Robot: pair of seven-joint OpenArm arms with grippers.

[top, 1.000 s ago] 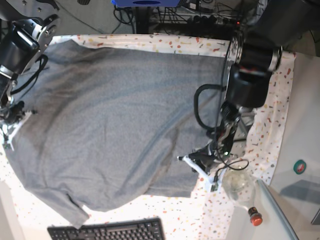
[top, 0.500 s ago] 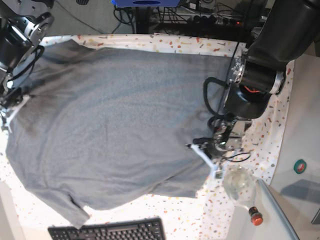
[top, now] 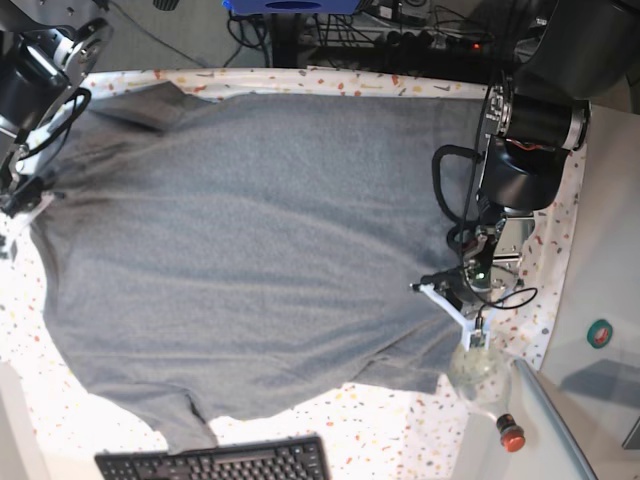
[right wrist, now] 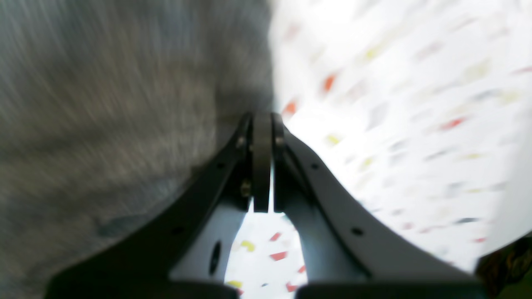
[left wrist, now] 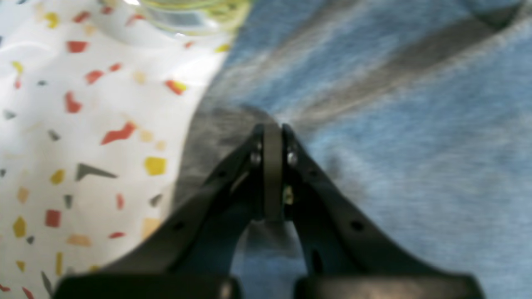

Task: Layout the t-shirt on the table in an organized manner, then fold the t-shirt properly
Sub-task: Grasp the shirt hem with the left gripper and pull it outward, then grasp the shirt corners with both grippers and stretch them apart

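Now the t-shirt (top: pixel 250 250) lay stretched wider across the table (top: pixel 545 265).
Both claws, left (left wrist: pixel 272 128) and right (right wrist: pixel 262 118), were clamped on its opposite edges; cloth between them had flattened since a second earlier, so layout looked nearly done.

Grey t-shirt (top: pixel 250 240) spread across speckled table (top: pixel 400 430); keyboard (top: pixel 215 462) at near edge

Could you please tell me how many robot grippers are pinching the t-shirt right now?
2. The left gripper is shut on the t-shirt at its edge near the glass jar; the right gripper is shut on the opposite edge.
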